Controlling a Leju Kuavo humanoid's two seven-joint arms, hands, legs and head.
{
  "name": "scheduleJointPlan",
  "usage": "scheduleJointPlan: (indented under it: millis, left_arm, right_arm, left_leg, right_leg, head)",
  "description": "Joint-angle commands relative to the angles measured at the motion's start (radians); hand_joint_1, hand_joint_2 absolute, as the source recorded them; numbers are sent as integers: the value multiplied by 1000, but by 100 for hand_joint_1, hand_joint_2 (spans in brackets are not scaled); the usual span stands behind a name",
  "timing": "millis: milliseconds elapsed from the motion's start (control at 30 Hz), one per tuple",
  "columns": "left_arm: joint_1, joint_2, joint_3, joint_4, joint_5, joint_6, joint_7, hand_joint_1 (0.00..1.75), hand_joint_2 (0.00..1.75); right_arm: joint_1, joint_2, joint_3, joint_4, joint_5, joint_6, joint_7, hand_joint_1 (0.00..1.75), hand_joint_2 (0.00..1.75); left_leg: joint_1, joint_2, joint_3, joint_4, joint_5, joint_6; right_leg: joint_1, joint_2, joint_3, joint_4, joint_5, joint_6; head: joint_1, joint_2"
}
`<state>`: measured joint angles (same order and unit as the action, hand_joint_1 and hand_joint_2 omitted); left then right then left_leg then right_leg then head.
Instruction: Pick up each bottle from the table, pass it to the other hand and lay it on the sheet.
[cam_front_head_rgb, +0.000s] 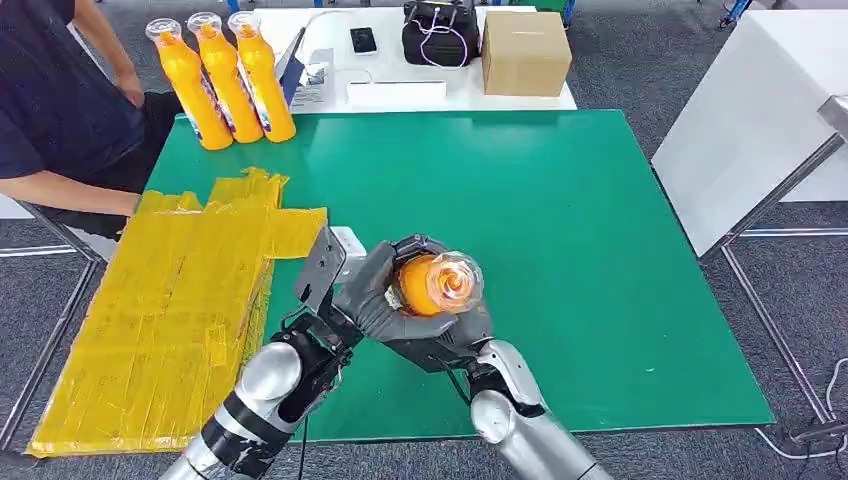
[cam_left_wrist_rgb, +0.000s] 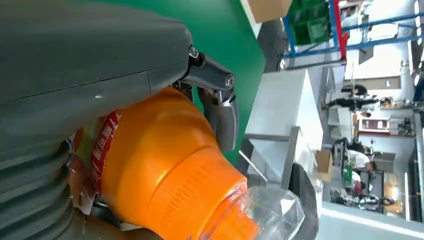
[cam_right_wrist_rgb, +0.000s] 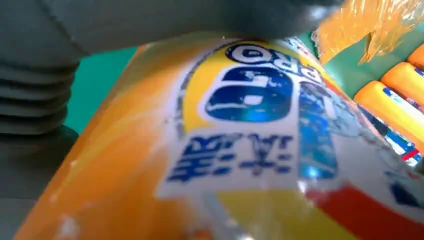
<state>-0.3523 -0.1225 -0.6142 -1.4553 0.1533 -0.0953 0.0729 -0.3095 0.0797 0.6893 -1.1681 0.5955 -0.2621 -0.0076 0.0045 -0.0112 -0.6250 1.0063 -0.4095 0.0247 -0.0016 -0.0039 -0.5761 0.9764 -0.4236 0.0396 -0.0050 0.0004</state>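
An orange bottle (cam_front_head_rgb: 440, 283) with a clear cap is held above the green table (cam_front_head_rgb: 560, 250), near its front edge, cap pointing up toward the head camera. My left hand (cam_front_head_rgb: 375, 295) wraps it from the left and my right hand (cam_front_head_rgb: 445, 345) cups it from below and behind. In the left wrist view the left hand (cam_left_wrist_rgb: 75, 50) lies over the bottle (cam_left_wrist_rgb: 165, 165) with a finger (cam_left_wrist_rgb: 225, 115) curled round its far side. In the right wrist view the bottle's label (cam_right_wrist_rgb: 240, 150) presses close against my right hand (cam_right_wrist_rgb: 35, 100). The yellow sheet (cam_front_head_rgb: 170, 310) covers the table's left part.
Three more orange bottles (cam_front_head_rgb: 225, 85) stand upright at the table's far left corner. A person (cam_front_head_rgb: 50, 110) sits beside them. Behind the green table a white table carries a cardboard box (cam_front_head_rgb: 525, 52) and a black bag (cam_front_head_rgb: 440, 35). Another white table (cam_front_head_rgb: 750, 120) stands at the right.
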Motion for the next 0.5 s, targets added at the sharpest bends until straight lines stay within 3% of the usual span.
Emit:
scheduleJointPlan:
  millis: [33, 233, 367, 500]
  left_arm:
    - [1, -1, -19, 18, -13, 4, 3, 175, 175]
    - [-13, 17, -12, -2, -137, 62, -18, 175, 175]
    - [-85, 59, 59, -25, -486, 153, -22, 175, 175]
    - [-168, 83, 120, 23, -788, 149, -4, 175, 175]
  right_arm:
    - [-34, -8, 26, -11, 0, 12, 0, 0, 0]
    - [-28, -14, 26, -18, 16, 18, 10, 0, 0]
    - [-19, -52, 45, -60, 42, 51, 24, 0, 0]
    - [15, -80, 31, -111, 67, 95, 54, 0, 0]
  left_leg:
    - [0, 2, 4, 0, -1, -1]
    - [0, 2, 2, 0, -1, 0]
    - [0, 1, 2, 1, -1, -1]
    - [0, 0, 1, 1, 0, -1]
  right_leg:
    - [0, 1, 3, 0, -1, 0]
    - [0, 1, 2, 0, -1, 0]
    - [0, 1, 2, 1, -1, -1]
    - [0, 0, 1, 1, -1, -1]
  head:
    - [0, 0]
    - [0, 0]
    - [0, 0]
    - [0, 0]
